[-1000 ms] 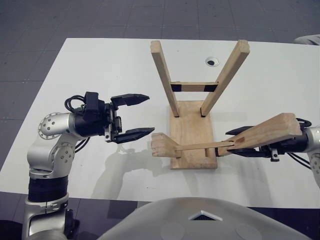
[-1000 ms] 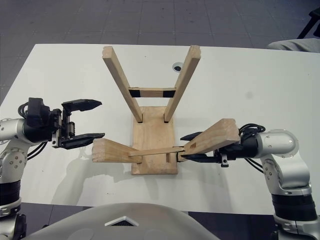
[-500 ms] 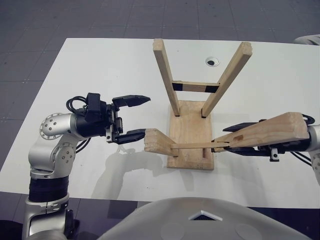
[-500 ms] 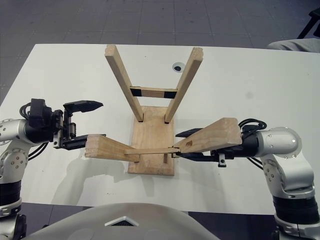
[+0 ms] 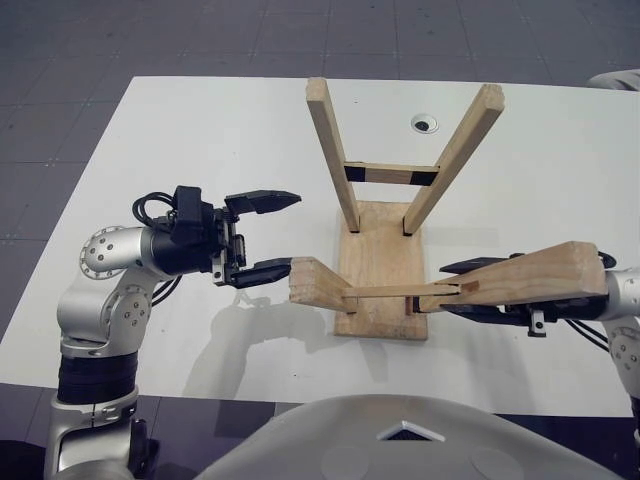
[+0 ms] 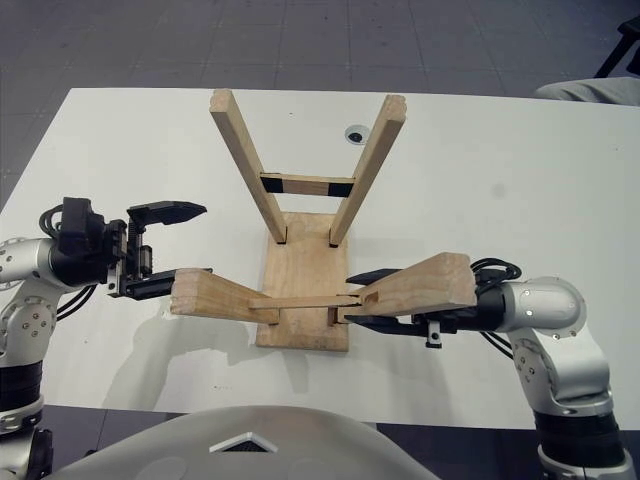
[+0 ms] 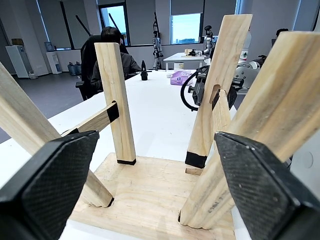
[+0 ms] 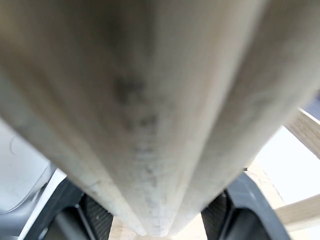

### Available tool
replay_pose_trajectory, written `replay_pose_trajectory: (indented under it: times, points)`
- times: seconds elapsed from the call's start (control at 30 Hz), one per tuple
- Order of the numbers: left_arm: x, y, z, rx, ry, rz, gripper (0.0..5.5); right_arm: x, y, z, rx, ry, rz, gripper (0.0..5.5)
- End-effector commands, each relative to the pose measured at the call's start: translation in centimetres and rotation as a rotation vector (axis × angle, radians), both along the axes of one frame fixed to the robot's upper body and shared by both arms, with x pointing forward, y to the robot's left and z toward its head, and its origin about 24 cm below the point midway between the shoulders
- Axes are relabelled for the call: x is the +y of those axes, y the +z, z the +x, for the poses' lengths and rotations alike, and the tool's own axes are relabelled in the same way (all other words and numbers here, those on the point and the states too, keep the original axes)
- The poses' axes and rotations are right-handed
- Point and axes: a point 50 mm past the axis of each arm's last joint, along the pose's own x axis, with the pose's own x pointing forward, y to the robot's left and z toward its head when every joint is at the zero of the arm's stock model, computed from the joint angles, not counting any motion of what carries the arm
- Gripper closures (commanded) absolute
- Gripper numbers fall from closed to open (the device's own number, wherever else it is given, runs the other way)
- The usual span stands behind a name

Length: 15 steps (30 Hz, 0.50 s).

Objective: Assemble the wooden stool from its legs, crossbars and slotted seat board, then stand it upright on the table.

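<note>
Head stereo pair is looking fwd & down over table [image 5: 200, 140], both eyes sharing it. L wrist cam is facing 3 o'clock, low, near seat board [image 7: 150, 190]. R wrist cam is facing 9 o'clock, almost against leg [image 8: 150, 100].

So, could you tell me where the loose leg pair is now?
The loose leg pair spans the near end of the seat board in the head views, right leg in the right gripper, left leg's end beside the open left gripper.

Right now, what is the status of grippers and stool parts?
Left gripper open, by near leg pair, at its left end. Right gripper shut on that pair, low over seat board. Far leg pair standing in board, apart.
</note>
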Motion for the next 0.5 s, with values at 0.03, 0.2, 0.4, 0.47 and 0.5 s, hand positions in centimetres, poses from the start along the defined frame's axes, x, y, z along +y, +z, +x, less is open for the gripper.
replay_pose_trajectory:
  times: [0.03, 0.2, 0.4, 0.47, 0.5]
  points:
    - [0.1, 0.2, 0.1, -0.016, 0.001, 0.023, 1.23, 0.1, -0.2, 0.0, -0.013, -0.013, 0.001, 3.49]
    - [0.1, 0.3, 0.1, -0.018, 0.003, 0.023, 1.23, 0.1, -0.5, -0.2, -0.007, -0.018, -0.001, 3.49]
    - [0.1, 0.3, 0.1, -0.02, 0.003, 0.025, 1.23, 0.3, -1.1, -0.6, 0.016, -0.015, -0.006, 3.49]
    - [0.1, 0.4, 0.2, -0.022, 0.004, 0.027, 1.23, 0.5, -1.4, -0.9, 0.039, 0.004, -0.02, 3.49]
    - [0.1, 0.4, 0.2, -0.023, 0.005, 0.027, 1.23, 0.5, -1.6, -0.9, 0.045, 0.009, -0.028, 3.49]
